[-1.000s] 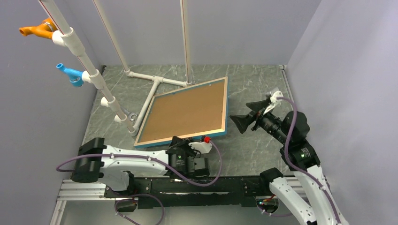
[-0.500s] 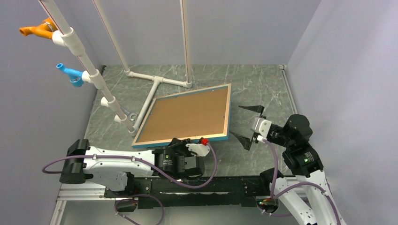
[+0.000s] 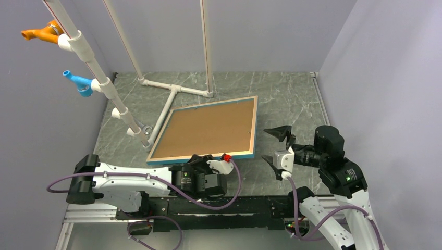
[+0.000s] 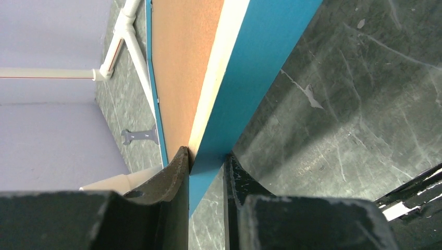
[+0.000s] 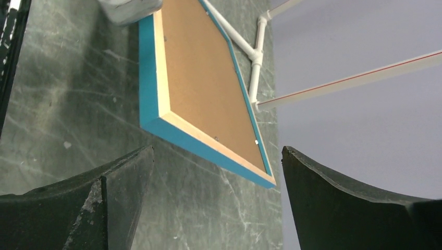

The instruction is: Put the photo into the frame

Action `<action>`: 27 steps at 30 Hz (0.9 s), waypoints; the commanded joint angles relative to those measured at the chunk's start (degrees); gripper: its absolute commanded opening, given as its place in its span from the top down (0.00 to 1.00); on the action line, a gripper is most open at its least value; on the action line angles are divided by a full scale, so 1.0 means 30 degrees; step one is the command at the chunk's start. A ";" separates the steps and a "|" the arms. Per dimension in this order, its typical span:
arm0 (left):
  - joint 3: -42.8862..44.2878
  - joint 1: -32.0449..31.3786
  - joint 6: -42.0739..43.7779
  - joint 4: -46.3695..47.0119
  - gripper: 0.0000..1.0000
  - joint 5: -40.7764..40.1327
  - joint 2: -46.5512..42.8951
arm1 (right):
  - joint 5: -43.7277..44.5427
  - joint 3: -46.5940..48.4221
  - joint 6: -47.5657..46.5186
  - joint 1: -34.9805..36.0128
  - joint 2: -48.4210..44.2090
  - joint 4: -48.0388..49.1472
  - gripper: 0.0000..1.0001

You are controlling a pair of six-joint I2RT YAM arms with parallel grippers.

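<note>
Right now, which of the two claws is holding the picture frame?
The left claw, pinching the frame's near edge; the right claw stands wide open, touching nothing.

centre: taken up by the frame [image 3: 208, 130]; its near edge is clamped by the left gripper [image 4: 206, 156] and lifted, so little room is left under it.
right of centre: a bare strip of table [image 3: 297, 99] is left between frame and right wall; it is partly filled by the right gripper [image 3: 274, 146], jaws wide, apart from the frame.
upper centre: blocked by the pipe stand [image 3: 174, 92], its foot just beside the frame's far-left corner.
left: crossed overhead by the slanted pipe [image 3: 99, 78]; the wrench [image 3: 147, 128] is seen near its foot.
upper right: open table is seen.
</note>
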 commanded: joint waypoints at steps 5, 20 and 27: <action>0.0714 -0.0193 -0.1551 0.1997 1.00 0.0653 -0.0683 | -0.0445 -0.1257 -0.2850 0.0128 -0.0707 -0.1291 0.13; 0.0962 -0.0188 -0.1768 0.2184 1.00 0.0789 -0.0108 | 0.0482 -0.5996 -0.1481 0.0114 -0.2402 0.3056 0.00; -0.0005 0.0261 -0.0840 0.4165 0.82 0.3170 0.0841 | 0.0341 -0.6283 0.4220 0.0128 -0.2268 0.5624 0.00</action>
